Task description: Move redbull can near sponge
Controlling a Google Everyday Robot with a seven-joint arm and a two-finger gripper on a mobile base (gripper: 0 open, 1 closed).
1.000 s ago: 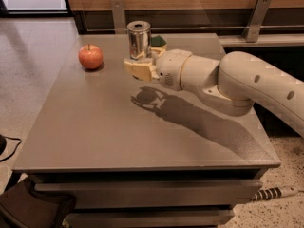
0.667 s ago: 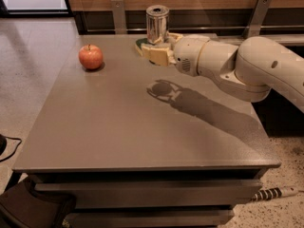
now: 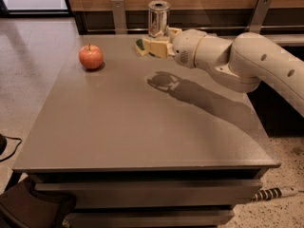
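Observation:
The redbull can, a slim silver can with a pull-tab top, stands upright in my gripper. The gripper is shut on its lower part, and its pale yellow fingers hide the bottom of the can. The can hangs above the far edge of the table, casting a shadow on the top. The sponge, dark green over pale yellow, lies on the table just left of the fingers and is partly covered by them. My white arm reaches in from the right.
A red apple sits at the far left of the grey table. A wooden wall with metal brackets runs right behind the table's far edge. A cable lies on the floor at the right.
My gripper has carried the can to the right and toward the far edge, and lifted it higher. It now hangs in the air near the sponge. The apple has not moved.

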